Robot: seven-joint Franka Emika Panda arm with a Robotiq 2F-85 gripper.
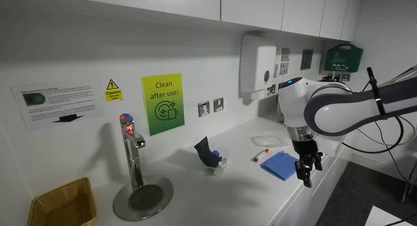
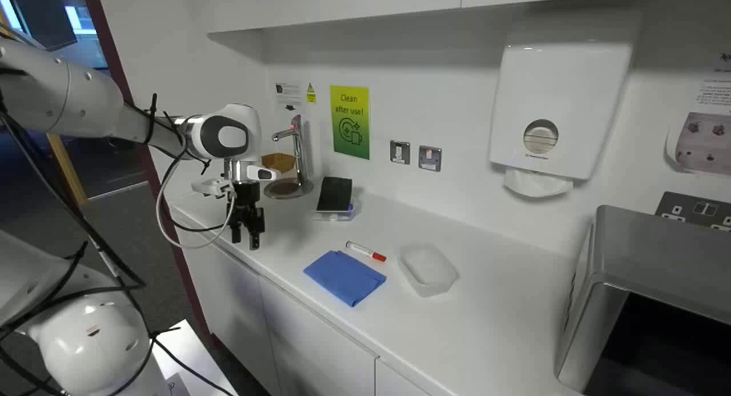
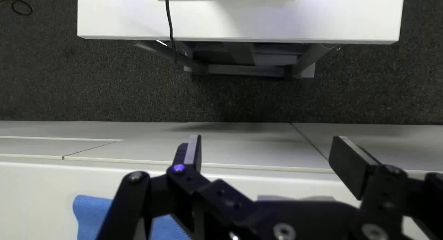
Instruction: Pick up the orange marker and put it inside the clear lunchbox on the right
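The marker has a white body and an orange-red cap, and lies on the white counter in both exterior views. The clear lunchbox stands next to its capped end; it also shows in an exterior view. My gripper hangs pointing down near the counter's front edge, apart from the marker and the lunchbox; it also shows in an exterior view. In the wrist view its jaws are wide apart with nothing between them. The marker and lunchbox are out of the wrist view.
A folded blue cloth lies beside the marker, towards the counter's front edge. Another clear box holds a black item and small things. A tap, a wicker basket and a grey appliance stand on the counter.
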